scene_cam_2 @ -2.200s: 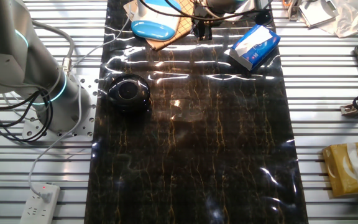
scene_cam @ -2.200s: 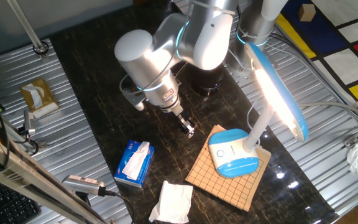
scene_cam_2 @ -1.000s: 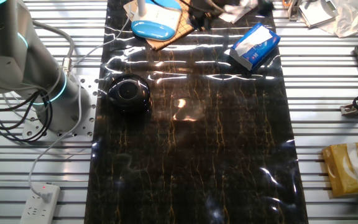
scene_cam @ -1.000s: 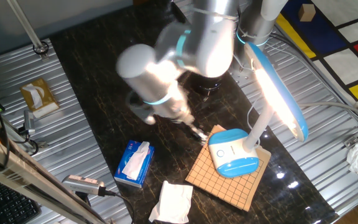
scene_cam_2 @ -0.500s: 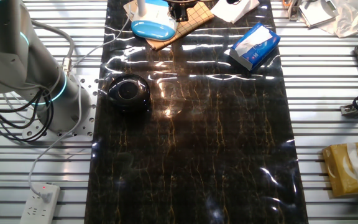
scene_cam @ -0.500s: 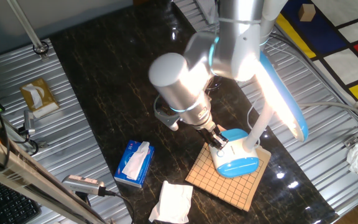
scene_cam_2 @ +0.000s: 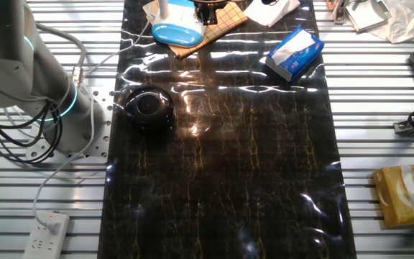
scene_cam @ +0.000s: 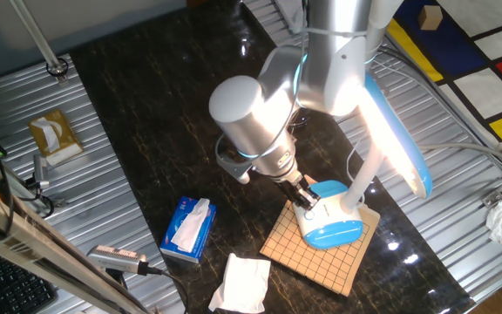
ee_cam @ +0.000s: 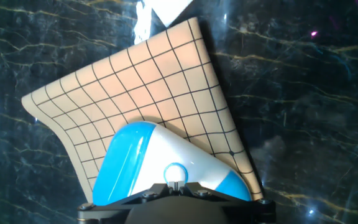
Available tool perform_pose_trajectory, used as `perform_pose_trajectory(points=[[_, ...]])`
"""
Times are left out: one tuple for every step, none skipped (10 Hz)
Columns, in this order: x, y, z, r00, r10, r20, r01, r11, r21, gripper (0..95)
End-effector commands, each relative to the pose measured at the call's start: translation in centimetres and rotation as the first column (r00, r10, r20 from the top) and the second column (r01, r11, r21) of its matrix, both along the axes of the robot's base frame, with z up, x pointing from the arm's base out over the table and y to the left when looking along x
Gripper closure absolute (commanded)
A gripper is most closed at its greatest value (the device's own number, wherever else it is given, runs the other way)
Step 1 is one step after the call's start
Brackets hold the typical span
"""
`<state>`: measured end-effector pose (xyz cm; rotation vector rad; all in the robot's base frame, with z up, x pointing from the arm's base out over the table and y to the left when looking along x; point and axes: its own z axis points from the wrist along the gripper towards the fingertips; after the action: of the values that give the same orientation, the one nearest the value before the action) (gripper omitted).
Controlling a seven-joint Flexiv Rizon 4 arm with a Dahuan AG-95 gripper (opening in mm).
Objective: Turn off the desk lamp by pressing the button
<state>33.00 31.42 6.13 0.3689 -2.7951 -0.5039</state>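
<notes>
The desk lamp stands on a checked wooden board (scene_cam: 314, 255). Its white and sky-blue oval base (scene_cam: 331, 223) sits there, and its long blue-backed head (scene_cam: 392, 131) glows above. The base also shows in the other fixed view (scene_cam_2: 178, 32). My gripper (scene_cam: 308, 201) points down at the near end of the base, fingertips right over it. In the hand view the small round white button (ee_cam: 175, 172) lies just beyond the gripper (ee_cam: 176, 183), whose two fingertips meet with no gap. I cannot tell whether they touch the button.
A blue tissue box (scene_cam: 187, 228) and a loose white tissue (scene_cam: 242, 283) lie left of the board. A yellow-brown box (scene_cam: 52, 133) sits on the far-left ribbed table. A black round object (scene_cam_2: 149, 106) stands on the dark marble mat near the arm's base.
Over the last second the arm swung right and down from the middle of the mat to the lamp's base. Since half a second ago it has held still. The lamp's head still glows.
</notes>
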Motion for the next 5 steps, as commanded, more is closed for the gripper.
perform_pose_trajectory(points=[[0.15, 0.26, -0.25, 1.0, 0.005, -0.007, -0.005, 1.0, 0.005, 95.0], [0.16, 0.26, -0.27, 1.0, 0.005, -0.009, -0.005, 1.0, 0.004, 95.0], [0.18, 0.26, -0.27, 1.0, 0.006, -0.01, -0.006, 1.0, 0.004, 95.0], [0.19, 0.26, -0.27, 1.0, 0.007, -0.01, -0.007, 1.0, 0.005, 95.0], [0.23, 0.27, -0.27, 1.0, 0.009, -0.012, -0.009, 1.0, 0.007, 95.0]])
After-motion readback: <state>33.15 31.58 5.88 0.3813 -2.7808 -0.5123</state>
